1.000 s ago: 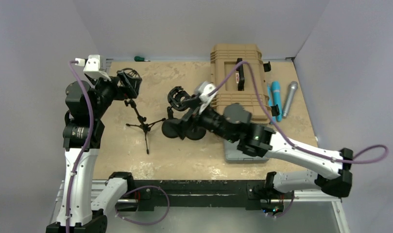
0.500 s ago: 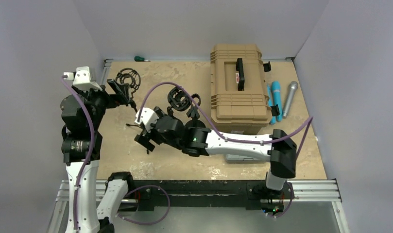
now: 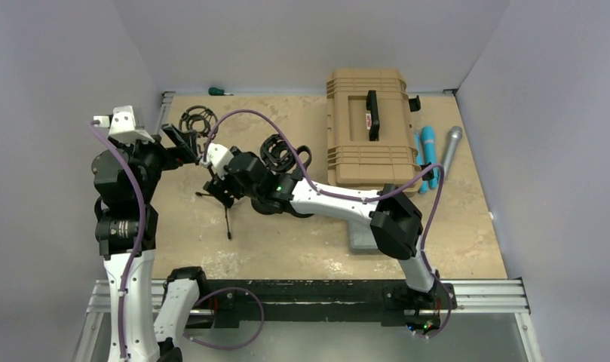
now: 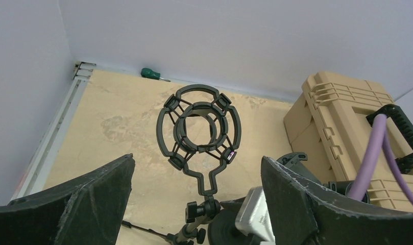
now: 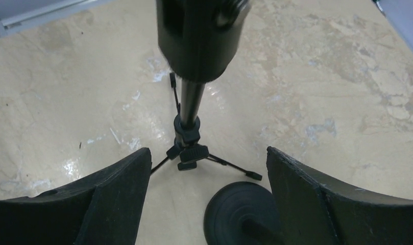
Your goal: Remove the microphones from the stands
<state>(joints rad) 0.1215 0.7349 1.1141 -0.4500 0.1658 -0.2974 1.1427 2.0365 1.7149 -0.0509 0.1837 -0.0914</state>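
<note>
Left gripper: fingers spread wide, holding nothing; faces the shock mount from just beside it, not touching.
Right gripper: fingers spread, gripping nothing; looks down along the tripod stand, whose pole shows between the fingers and touches neither.
Shock mount: upright black ring cage on top of the tripod stand.
Round-base stand: just beside the tripod's legs.
Tan case: closed, right of both stands.
Silver microphone: lies flat on the table right of the case, well apart from both grippers.
Blue microphone: lies between the case and the silver one.
Green screwdriver: by the back wall.
</note>
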